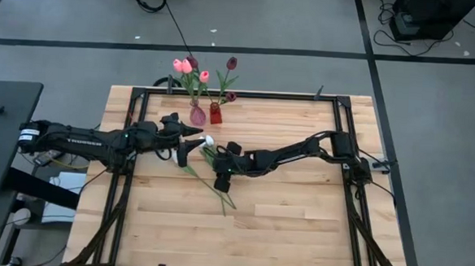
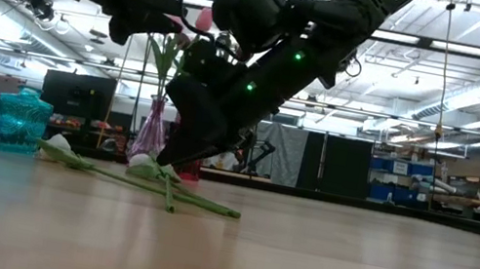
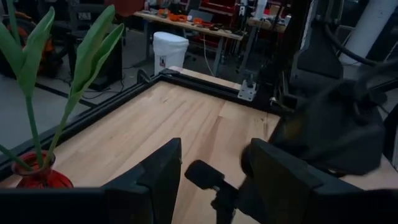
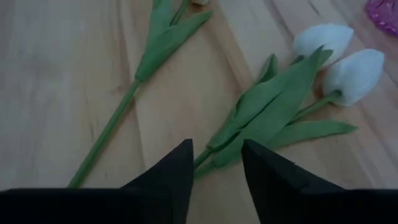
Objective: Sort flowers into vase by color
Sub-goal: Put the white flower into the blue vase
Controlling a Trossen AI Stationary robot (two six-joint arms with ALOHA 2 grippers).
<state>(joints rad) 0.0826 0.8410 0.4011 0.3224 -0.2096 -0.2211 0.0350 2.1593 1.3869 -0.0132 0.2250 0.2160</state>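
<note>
White tulips (image 4: 354, 74) lie flat on the wooden table, heads near the vases (image 1: 210, 139), stems running toward the near edge (image 1: 222, 193). My right gripper (image 4: 214, 149) points down over them, open. Its fingers stand on either side of a stem and leaf (image 4: 249, 118), low at the table (image 2: 167, 156). Whether they touch it I cannot tell. My left gripper (image 1: 193, 143) hovers open beside the tulip heads, holding nothing (image 3: 214, 149). A pink vase (image 1: 198, 114) holds pink tulips. A red vase (image 1: 215, 113) holds maroon ones.
Another tulip stem (image 4: 118, 118) lies beside the gripped-around pair. A teal glass jar (image 2: 21, 121) stands at the table's left in the low view. Black frame rails (image 1: 136, 119) run along the table's sides and far edge. Bare wood lies toward the near edge (image 1: 298, 226).
</note>
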